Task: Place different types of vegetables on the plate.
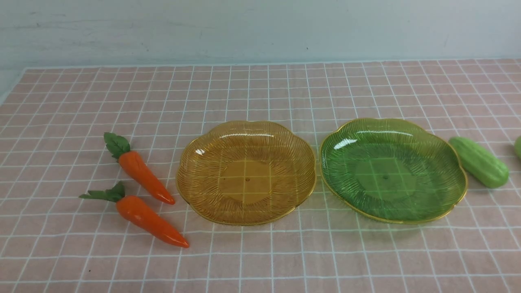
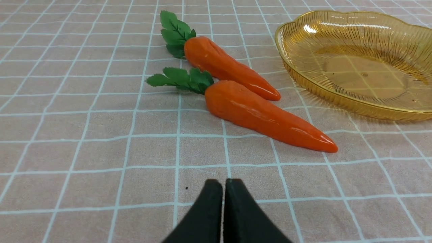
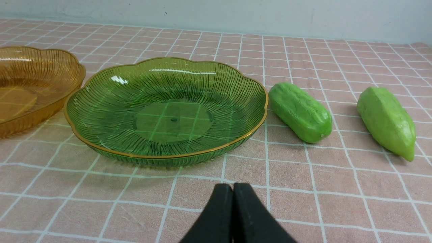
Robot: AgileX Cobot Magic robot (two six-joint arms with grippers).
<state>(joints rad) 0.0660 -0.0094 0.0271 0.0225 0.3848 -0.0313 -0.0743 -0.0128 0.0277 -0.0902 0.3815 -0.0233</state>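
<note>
carrots (image 1: pixel 140 171): on bench (image 1: pixel 260 256), left of amber plate (image 1: pixel 199 191)
cucumbers (image 3: pixel 299 113): on bench, right of green plate (image 1: pixel 346 195)
left pincer (image 2: pixel 223 189): closed, empty
right pincer (image 3: pixel 233 192): closed, empty
progress: nothing placed, everything left

Orange carrots (image 1: pixel 143 178) (image 1: pixel 151 221), light-green cucumbers (image 3: pixel 300 112) (image 3: pixel 387 122), pink white-checked worktop cloth (image 1: pixel 260 89).
Ribbed amber plate (image 1: pixel 191 162), ribbed green plate (image 1: pixel 338 162), both gold-rimmed; carrot tops (image 1: pixel 117 144) dark green.

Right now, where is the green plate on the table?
In the front view the green plate lies right of centre on the checked cloth, between the amber plate on its left and a green cucumber on its right.
</note>
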